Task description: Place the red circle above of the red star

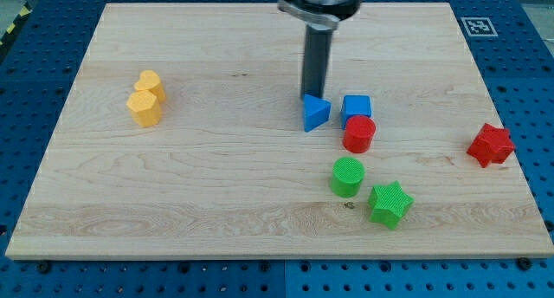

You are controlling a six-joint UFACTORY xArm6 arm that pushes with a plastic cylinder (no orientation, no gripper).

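Near the middle of the wooden board (216,185), the red circle (359,134) is standing as the landmark for everything else. Touching its upper edge, the blue cube (356,106) is sitting just above it. Just to the view's left of the circle, the blue triangle (315,113) is lying, and my tip (312,96) is resting right at the triangle's upper edge, the dark rod rising straight from it; the arm is carrying no fingers, only this rod. Just below the circle, the green circle (347,177) is standing, with the green star (389,203) lower and rightward. Well to the circle's right, the red star (491,145) is sitting near the board's edge. Far to the circle's left, the yellow block (145,99) is lying.
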